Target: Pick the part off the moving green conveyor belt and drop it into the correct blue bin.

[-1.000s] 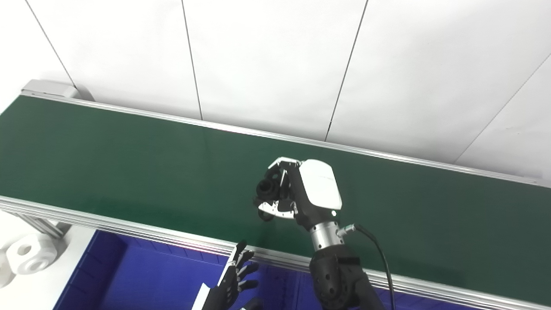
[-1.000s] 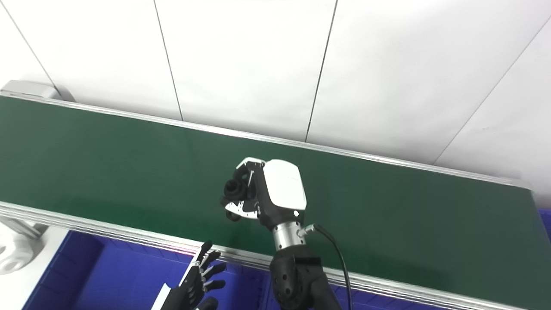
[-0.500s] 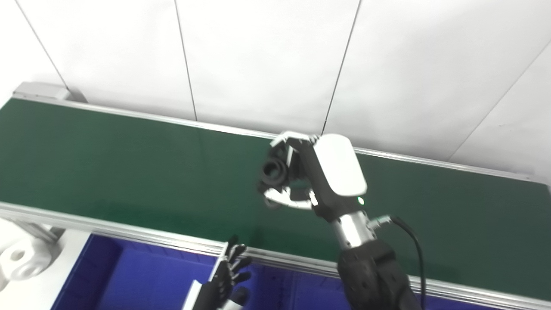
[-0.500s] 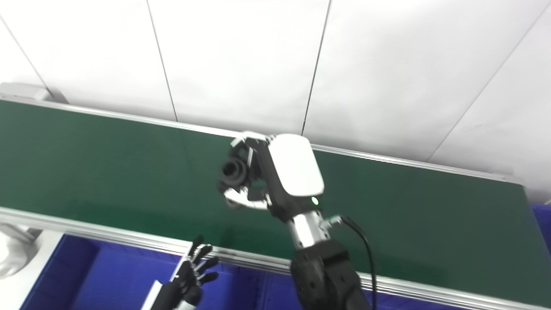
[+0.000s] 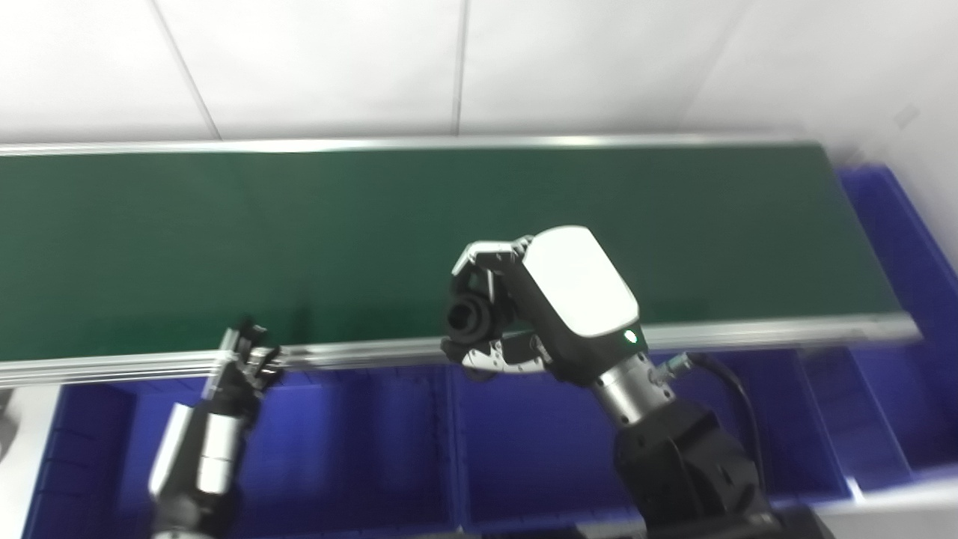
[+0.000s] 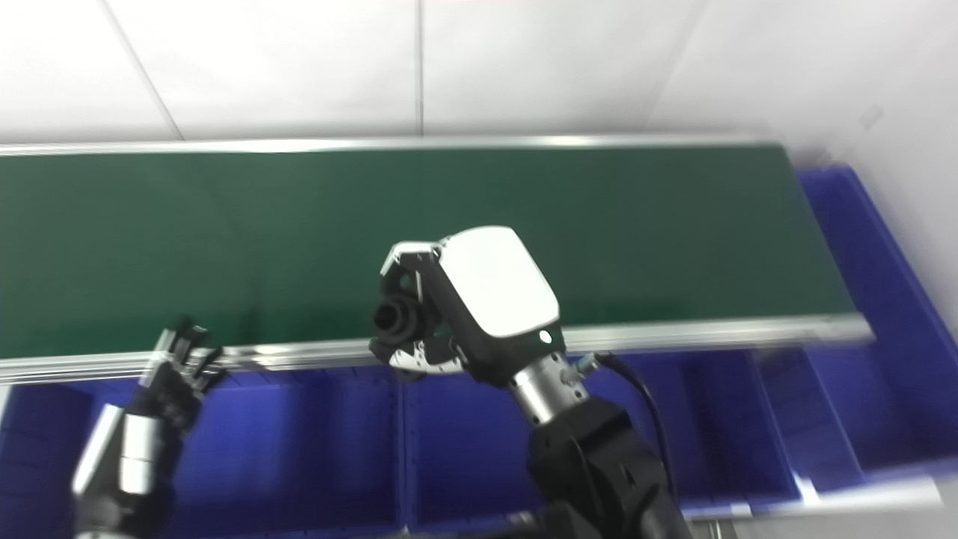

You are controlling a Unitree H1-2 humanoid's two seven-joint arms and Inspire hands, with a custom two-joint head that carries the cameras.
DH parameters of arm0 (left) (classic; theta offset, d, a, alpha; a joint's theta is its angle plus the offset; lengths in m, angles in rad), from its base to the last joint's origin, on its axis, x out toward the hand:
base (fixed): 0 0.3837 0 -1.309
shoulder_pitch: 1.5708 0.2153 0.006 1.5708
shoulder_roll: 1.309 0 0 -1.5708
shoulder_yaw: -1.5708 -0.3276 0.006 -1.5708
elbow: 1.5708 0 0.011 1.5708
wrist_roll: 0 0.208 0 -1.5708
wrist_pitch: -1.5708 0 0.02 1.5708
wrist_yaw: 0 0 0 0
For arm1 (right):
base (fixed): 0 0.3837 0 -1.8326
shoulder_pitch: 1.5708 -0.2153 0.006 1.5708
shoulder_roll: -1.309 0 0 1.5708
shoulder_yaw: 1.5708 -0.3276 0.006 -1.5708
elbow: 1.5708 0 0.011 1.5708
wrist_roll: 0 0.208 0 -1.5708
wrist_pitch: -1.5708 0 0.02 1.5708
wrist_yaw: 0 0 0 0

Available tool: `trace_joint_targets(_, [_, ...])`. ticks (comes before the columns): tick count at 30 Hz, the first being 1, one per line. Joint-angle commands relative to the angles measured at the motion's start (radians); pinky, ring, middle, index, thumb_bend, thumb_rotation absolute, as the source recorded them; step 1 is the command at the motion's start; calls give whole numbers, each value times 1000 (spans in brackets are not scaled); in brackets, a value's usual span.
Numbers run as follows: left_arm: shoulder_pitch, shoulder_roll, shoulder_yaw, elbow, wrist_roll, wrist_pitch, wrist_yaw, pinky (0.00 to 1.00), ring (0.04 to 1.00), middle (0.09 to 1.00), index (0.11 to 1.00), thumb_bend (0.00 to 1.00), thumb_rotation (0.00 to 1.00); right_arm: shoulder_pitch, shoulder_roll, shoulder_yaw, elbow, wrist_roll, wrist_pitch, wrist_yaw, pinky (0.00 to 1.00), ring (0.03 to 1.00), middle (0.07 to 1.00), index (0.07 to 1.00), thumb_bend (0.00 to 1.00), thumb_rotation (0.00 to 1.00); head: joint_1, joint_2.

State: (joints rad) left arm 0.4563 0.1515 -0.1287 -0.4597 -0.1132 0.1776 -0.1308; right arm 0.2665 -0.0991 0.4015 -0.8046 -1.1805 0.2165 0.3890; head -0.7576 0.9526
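My right hand [image 5: 535, 307] is shut on a black cylindrical part [image 5: 470, 317] and holds it in the air over the near rail of the green conveyor belt [image 5: 299, 224], above the divider between two blue bins [image 5: 516, 442]. The part also shows in the right eye view [image 6: 395, 318]. My left hand [image 5: 239, 370] is open and empty, fingers spread, over the left blue bin [image 5: 329, 442] near the belt's near rail.
A row of blue bins runs below the belt's near rail, with another blue bin [image 5: 898, 247] at the belt's right end. A white tiled wall [image 5: 449, 60] stands behind the belt. The picture is blurred.
The camera has swung right and down, so the bins now fill the bottom. My right hand has carried the black part back from over the belt to its near rail. My left hand stays open.
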Motion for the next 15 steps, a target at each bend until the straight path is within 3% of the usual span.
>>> trace_joint_targets(1, [-25,15,26,-34,-24,37,-3,897,921,960,1000,836,925,25,31,-6,-35,-44,-49,10,121,179,269,485,506,134,-9,2])
trace_joint_targets(8, [-68,14,76,-36,-72,121,-5,880,911,944,1000,811,891,105,78,-40,-34,-173,-50,123,164,232,339,484,506,138,-40,16])
trace_joint_targets(15, [-76,7,84,-40,-81,140,-9,860,897,937,1000,809,871,111,139,-99,11,-353,-57,381,196,271,384,489,503,140,-36,17])
